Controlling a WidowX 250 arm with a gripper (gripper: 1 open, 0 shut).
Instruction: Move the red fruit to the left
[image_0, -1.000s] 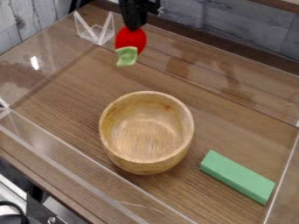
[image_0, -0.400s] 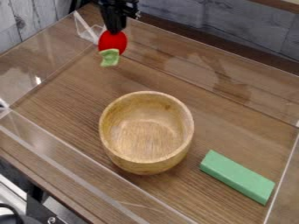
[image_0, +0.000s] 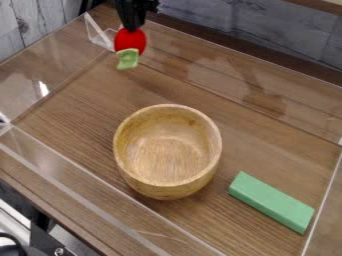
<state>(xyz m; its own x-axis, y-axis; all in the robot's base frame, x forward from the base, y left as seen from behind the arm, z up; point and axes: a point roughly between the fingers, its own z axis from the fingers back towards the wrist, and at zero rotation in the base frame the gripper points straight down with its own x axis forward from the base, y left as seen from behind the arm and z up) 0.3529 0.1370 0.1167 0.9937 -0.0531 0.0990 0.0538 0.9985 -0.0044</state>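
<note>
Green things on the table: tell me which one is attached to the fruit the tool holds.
The small green leafy cap, hanging under the red fruit in the shut tool. The green block lies flat near the bowl.

A bowl (image_0: 167, 150) sits near the middle of the table (image_0: 254, 120). A block (image_0: 271, 201) lies at its four o'clock, just apart. A strawberry (image_0: 128, 44) hangs at the bowl's eleven o'clock, under the gripper (image_0: 131, 26), well apart.
</note>
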